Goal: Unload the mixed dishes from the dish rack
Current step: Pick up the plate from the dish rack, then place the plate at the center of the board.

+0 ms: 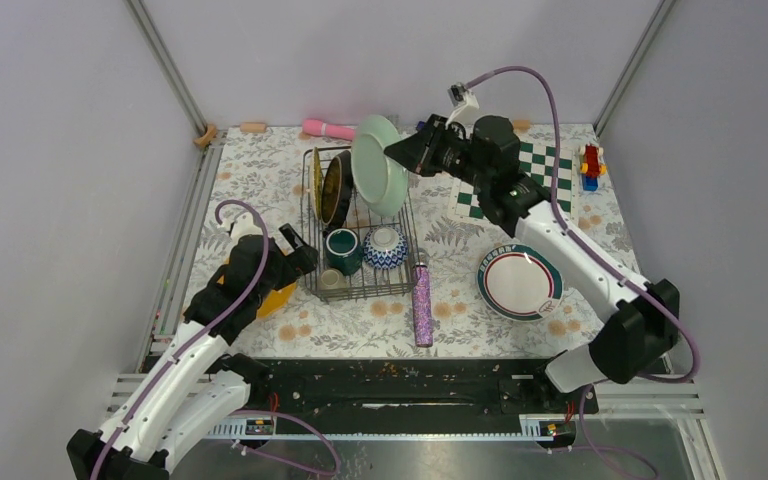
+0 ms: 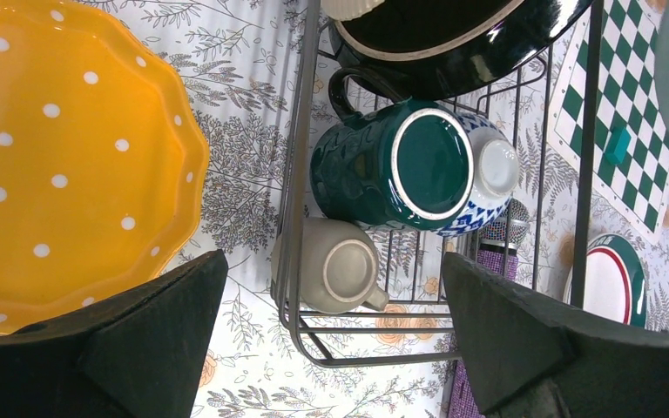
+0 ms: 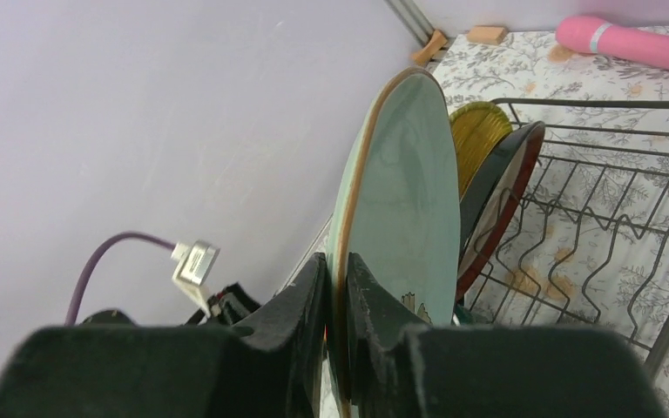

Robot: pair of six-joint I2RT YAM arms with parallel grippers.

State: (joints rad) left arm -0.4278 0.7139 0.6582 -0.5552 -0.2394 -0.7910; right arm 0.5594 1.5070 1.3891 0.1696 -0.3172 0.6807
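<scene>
The black wire dish rack (image 1: 370, 295) stands mid-table. My right gripper (image 1: 407, 155) is shut on the rim of a pale green plate (image 1: 378, 165), held upright and raised above the rack's far end; in the right wrist view both fingers pinch that plate (image 3: 401, 200) at its edge (image 3: 338, 287). A dark red-rimmed plate (image 1: 338, 187) and a yellow dish (image 3: 479, 131) stand in the dividers. A teal mug (image 2: 401, 165), patterned bowl (image 2: 488, 183) and greyish cup (image 2: 340, 266) lie in the near end. My left gripper (image 2: 331, 340) hangs open over the rack's near left corner, holding nothing.
A yellow dotted plate (image 2: 61, 165) lies left of the rack, under my left arm. A white plate with green-red rim (image 1: 519, 281) lies to the right. A glittery purple cylinder (image 1: 422, 303), a chessboard (image 1: 535, 165), a pink object (image 1: 328, 129) and a toy (image 1: 590, 165) also sit there.
</scene>
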